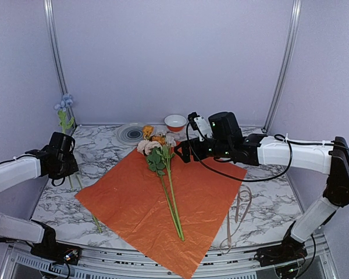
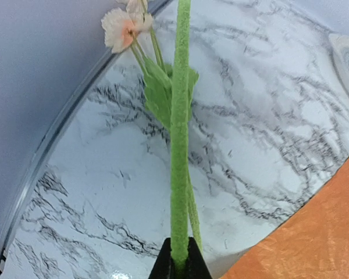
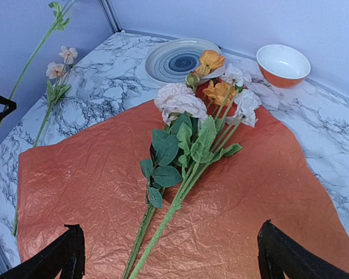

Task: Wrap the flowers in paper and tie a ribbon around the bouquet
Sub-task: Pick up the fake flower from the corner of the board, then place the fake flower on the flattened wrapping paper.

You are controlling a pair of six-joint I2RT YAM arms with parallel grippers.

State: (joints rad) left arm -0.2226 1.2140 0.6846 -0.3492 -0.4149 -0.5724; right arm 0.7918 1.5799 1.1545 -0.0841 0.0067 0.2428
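Gathering stage, early on. The orange paper (image 1: 134, 203) lies flat and open on the marble table (image 1: 104, 151), orange face up, not folded at all. A bunch of flowers (image 3: 186, 145) lies on it along the diagonal. Their cream, pink and orange heads are at the far corner, by the striped plate (image 3: 177, 58) and the orange bowl (image 3: 283, 64), and the stalks run toward the near edge.

Two stems are off the paper, on the left. A blue-headed stem (image 1: 64, 113) is held up off the table. A pale pink stem (image 3: 58, 87) lies on the marble just beside the paper's left edge. The ribbon (image 1: 239, 212) lies loose on the table to the right of the paper, touching nothing else.

Judged left to do: bring both loose stems onto the pile, wrap the paper into a cone, tie the ribbon. None of the wrapping or tying is done.

Left gripper (image 2: 179, 258) is clamped tight on the fuzzy green stalk of the blue-headed stem, low on the stalk, which stands up out of the jaws. Right gripper (image 3: 168, 232) has its jaws spread wide and holds nothing. It hovers over the paper and the stalks of the bunch, with no contact visible.
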